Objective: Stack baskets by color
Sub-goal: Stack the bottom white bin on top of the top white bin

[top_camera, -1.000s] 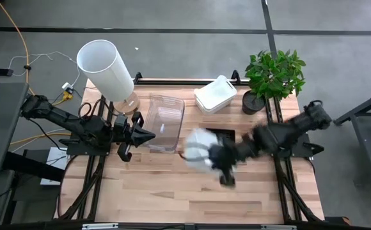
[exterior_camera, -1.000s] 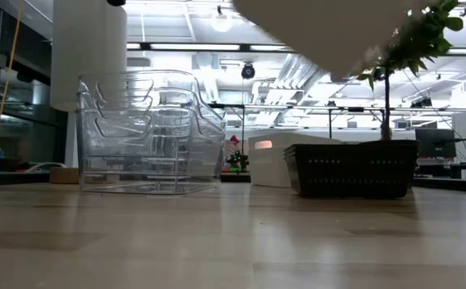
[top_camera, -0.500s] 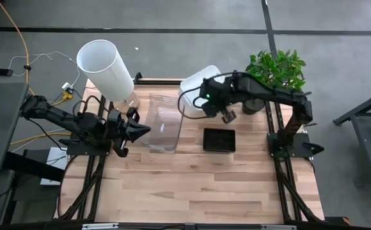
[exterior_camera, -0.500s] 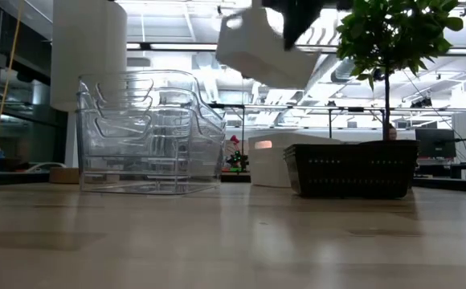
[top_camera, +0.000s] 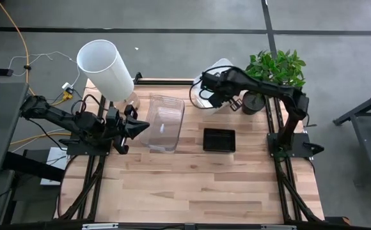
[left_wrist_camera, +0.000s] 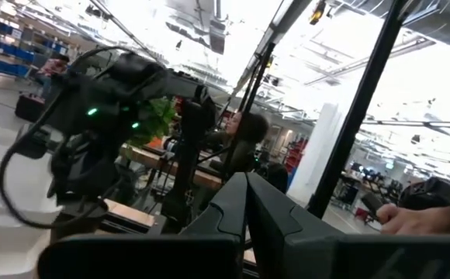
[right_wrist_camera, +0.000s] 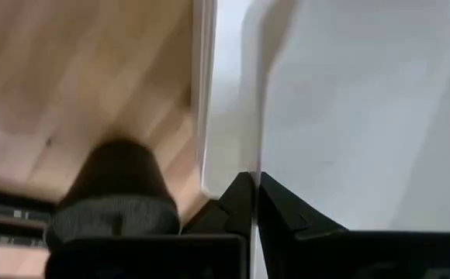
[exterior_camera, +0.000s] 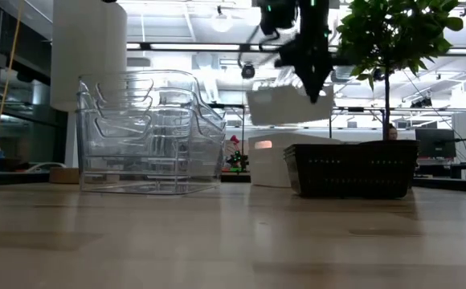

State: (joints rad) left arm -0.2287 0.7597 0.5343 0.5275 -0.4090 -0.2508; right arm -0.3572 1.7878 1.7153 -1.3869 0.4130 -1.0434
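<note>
Right gripper (top_camera: 206, 96): fingers pressed together on the rim of a white basket (exterior_camera: 285, 104), held in the air at the far side of the worktop (top_camera: 192, 185). In the low view this basket hangs tilted, clear of a second white basket (exterior_camera: 267, 160) that sits on the worktop below it; a gap shows between the two. In the right wrist view the fingers (right_wrist_camera: 252, 205) pinch a thin white wall edge, with wood surface to one side.

Just right of the held basket: potted plant (top_camera: 274, 73) at the far right corner, close to the arm's forearm; little free room there.

Black basket (top_camera: 219, 140) sits near the worktop's middle-right, apart from the white ones, on the near side of them.

Clear baskets (top_camera: 162, 121), nested in one stack, stand left of centre. Their far edge lies near the base of a tall white cylinder (top_camera: 105, 69) at the far left corner.

Left gripper (top_camera: 144, 130): fingers shut with nothing between them, tips pointing level, well above the clear stack, not touching it.

The near half of the worktop is bare wood, edge to edge.
</note>
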